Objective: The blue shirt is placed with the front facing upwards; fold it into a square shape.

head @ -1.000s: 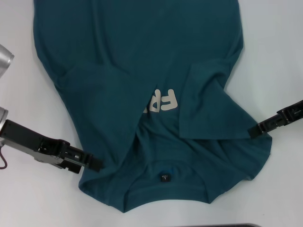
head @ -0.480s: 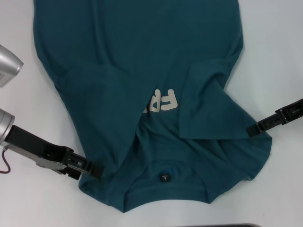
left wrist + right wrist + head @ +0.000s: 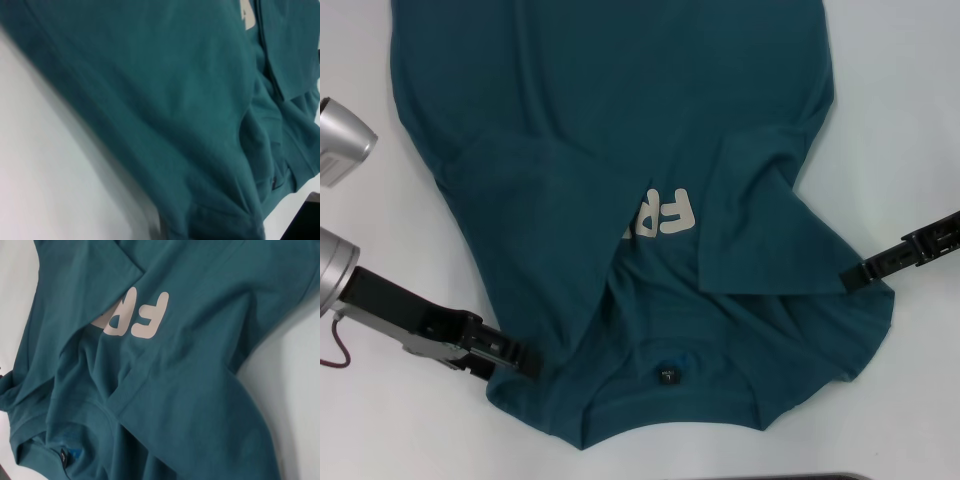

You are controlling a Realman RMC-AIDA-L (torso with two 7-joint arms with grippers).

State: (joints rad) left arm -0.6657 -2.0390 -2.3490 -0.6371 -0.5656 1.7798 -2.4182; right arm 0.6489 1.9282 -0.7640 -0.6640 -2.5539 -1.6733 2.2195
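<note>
We have both sleeves of the blue shirt [image 3: 620, 150] folded in over the chest lettering [image 3: 662, 215], collar nearest us on the table [image 3: 910, 120]; the lengthwise folds into a square remain. Our left gripper [image 3: 525, 362] sits at the near-left shoulder edge, our right gripper [image 3: 850, 275] at the right edge. We cannot tell whether either grips cloth. The far hem is cut off.

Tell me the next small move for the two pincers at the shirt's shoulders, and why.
Probably close both on the cloth. The left pincer sits at the blue shirt's near left shoulder edge and the right pincer at its right shoulder edge, both sleeves already folded inward over the chest. A grip on each shoulder looks like the setup for folding the collar end away toward the hem.
</note>
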